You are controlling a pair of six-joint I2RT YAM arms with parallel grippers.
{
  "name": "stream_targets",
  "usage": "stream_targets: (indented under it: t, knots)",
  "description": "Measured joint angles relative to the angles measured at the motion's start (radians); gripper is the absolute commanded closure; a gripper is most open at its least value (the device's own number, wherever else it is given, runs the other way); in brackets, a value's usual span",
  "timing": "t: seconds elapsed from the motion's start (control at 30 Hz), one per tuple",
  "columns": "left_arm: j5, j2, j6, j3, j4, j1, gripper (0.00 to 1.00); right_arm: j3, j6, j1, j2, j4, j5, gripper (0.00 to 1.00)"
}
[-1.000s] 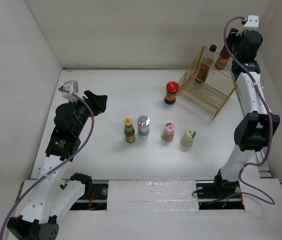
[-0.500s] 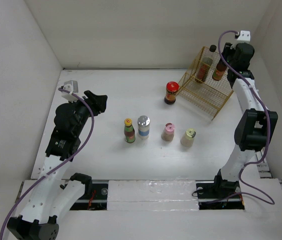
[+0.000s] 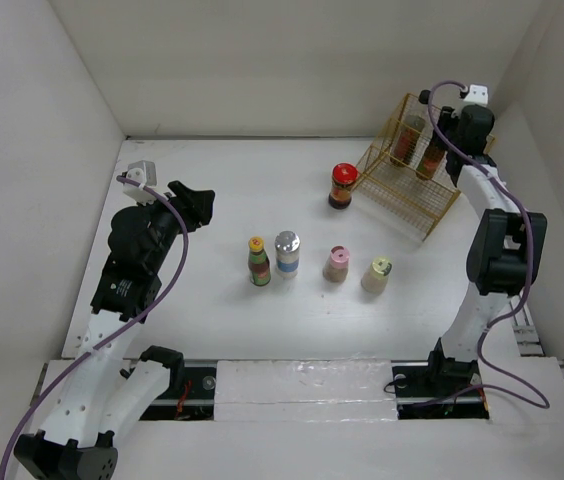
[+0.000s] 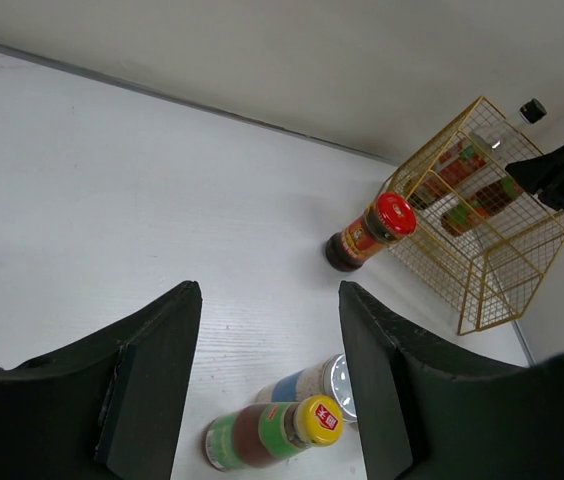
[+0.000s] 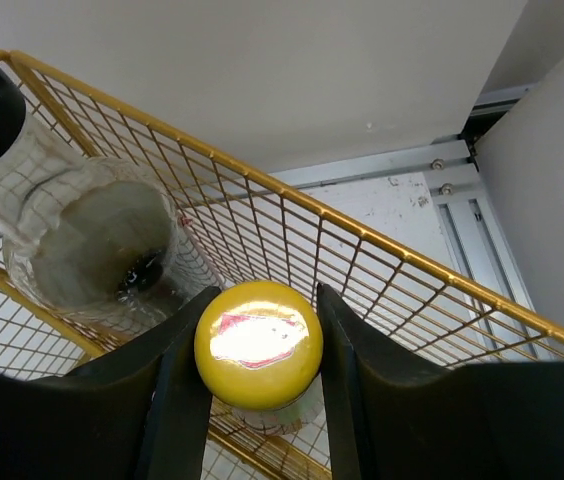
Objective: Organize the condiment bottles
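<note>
Gripping: right gripper (image 5: 258,330) is clamped on the yellow-capped bottle (image 5: 258,350), a finger on each side of its cap.
Bottle: in the basket (image 5: 362,235), just beside the black-capped bottle (image 5: 82,250).
Left gripper (image 4: 270,300): fingers apart, holding nothing.
Table (image 3: 212,170): red-capped jar (image 3: 342,185) by the basket; in a row, green bottle (image 3: 259,262), silver-capped bottle (image 3: 287,252), pink-capped bottle (image 3: 336,264), cream-capped bottle (image 3: 377,274).

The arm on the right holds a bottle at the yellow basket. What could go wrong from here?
The right tool holds the yellow-capped bottle close beside the clear bottle in the basket; a nudge might tip that one. The tool is near the wires, so it could snag and drag the basket into the red-capped jar standing beside it.
</note>
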Motion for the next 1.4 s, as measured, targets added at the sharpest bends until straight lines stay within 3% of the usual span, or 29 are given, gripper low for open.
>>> stream_targets:
  t: [0.07, 0.2, 0.3, 0.4, 0.5, 0.53, 0.67, 0.8, 0.87, 0.97, 1.0, 1.1, 1.23, 1.4]
  knots:
    - [0.0, 0.0, 0.0, 0.0, 0.0, 0.0, 0.46, -0.005, 0.006, 0.0, 0.0, 0.007, 0.0, 0.43]
    - [0.0, 0.0, 0.0, 0.0, 0.0, 0.0, 0.46, -0.005, 0.015, 0.0, -0.005, 0.034, -0.009, 0.23]
    - [0.0, -0.001, 0.0, 0.0, 0.0, 0.0, 0.42, -0.005, 0.021, 0.002, -0.027, 0.037, -0.022, 0.12]
    - [0.0, -0.001, 0.0, 0.0, 0.0, 0.0, 0.41, -0.011, 0.022, 0.014, -0.086, 0.038, -0.025, 0.12]
    - [0.002, -0.001, 0.0, 0.0, 0.0, 0.0, 0.41, -0.033, 0.022, 0.045, -0.19, 0.047, -0.035, 0.19]
    - [0.003, -0.001, 0.0, 0.0, 0.0, 0.0, 0.41, -0.045, 0.022, 0.067, -0.23, 0.056, -0.04, 0.37]
    - [0.005, -0.001, 0.0, 0.0, 0.0, 0.0, 0.41, -0.142, 0.034, 0.199, -0.359, 0.135, -0.075, 0.87]
    - [0.006, -0.001, 0.0, 0.0, 0.0, 0.0, 0.41, -0.27, 0.055, 0.352, -0.382, 0.189, -0.108, 0.92]
    - [0.007, 0.0, 0.0, 0.0, 0.0, 0.0, 0.41, -0.322, 0.055, 0.418, -0.36, 0.184, -0.14, 0.86]
    - [0.007, 0.0, 0.0, 0.0, 0.0, 0.0, 0.41, -0.397, 0.031, 0.503, -0.341, 0.166, -0.188, 0.57]
    - [0.007, 0.0, 0.0, 0.0, 0.0, 0.0, 0.41, -0.42, 0.019, 0.53, -0.343, 0.157, -0.212, 0.4]
    - [0.007, 0.002, 0.0, 0.0, 0.0, 0.0, 0.41, -0.478, -0.033, 0.605, -0.369, 0.147, -0.327, 0.2]
    - [0.007, 0.006, 0.0, 0.0, 0.0, 0.0, 0.41, -0.513, -0.093, 0.691, -0.451, 0.135, -0.468, 0.07]
    - [0.007, 0.019, 0.0, 0.0, 0.0, 0.0, 0.41, -0.457, -0.172, 0.809, -0.47, 0.115, -0.575, 0.05]
